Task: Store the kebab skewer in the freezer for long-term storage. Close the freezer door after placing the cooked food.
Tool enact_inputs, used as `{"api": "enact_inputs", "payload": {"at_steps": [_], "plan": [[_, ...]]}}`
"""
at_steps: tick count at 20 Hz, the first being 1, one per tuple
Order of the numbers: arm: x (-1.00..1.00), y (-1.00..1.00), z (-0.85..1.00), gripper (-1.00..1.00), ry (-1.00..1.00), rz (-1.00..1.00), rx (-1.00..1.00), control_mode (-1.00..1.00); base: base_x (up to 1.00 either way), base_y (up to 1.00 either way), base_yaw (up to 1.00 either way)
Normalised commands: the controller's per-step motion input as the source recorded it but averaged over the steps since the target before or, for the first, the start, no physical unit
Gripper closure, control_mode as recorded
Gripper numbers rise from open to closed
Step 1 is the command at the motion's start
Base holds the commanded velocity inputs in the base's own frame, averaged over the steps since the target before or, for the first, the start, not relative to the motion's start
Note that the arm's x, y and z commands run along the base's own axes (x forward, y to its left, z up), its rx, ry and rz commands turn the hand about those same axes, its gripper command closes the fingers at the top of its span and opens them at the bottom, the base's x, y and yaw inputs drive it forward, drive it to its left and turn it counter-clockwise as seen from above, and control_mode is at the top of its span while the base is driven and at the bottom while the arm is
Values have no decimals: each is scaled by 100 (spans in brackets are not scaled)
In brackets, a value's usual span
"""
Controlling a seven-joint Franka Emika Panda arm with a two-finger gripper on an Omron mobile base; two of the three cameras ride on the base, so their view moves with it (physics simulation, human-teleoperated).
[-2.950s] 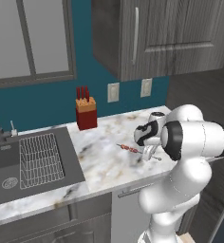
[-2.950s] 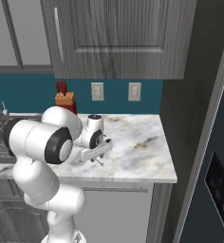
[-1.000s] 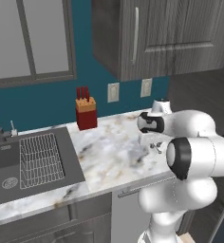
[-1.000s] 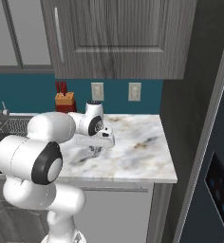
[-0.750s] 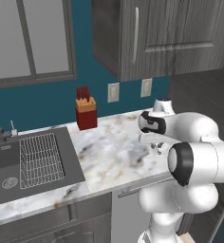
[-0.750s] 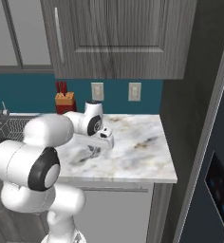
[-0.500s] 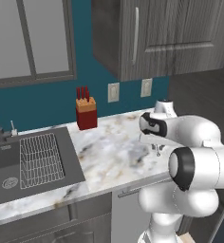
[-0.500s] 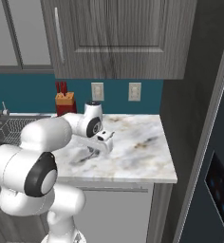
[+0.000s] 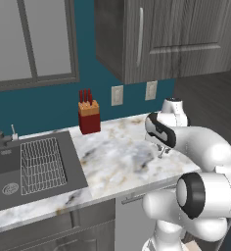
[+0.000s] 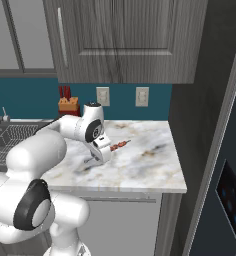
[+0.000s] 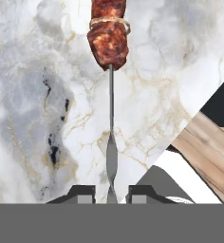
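Standing at the right end of the run, the freezer shows as a tall slate-blue face whose freezer door carries a black control panel and appears closed. Dark grey wood-grain cabinets hang above the marble counter, which ends at its right edge against a dark side panel next to the freezer. A grey sink with a wire rack is set into the counter's left end. A red knife block stands at the counter's back edge, against the teal wall, near the sink's rear right corner. The white arm reaches over the middle of the counter, toward its right half. The gripper is clenched on the bare stick end of the kebab skewer, held between the two finger tips. The skewer's brown and red-orange chunks project beyond the gripper over the marble; in the right base view it juts toward the counter's right edge, raised above the surface.
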Motion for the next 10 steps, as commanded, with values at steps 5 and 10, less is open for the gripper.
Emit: {"api": "enact_inputs", "payload": {"at_steps": [5,10], "plan": [[-9,14,29,100,-6,-34,-3,-100,0,0,0],[-25,13,23,100,-3,-22,-2,-100,0,0,0]]}}
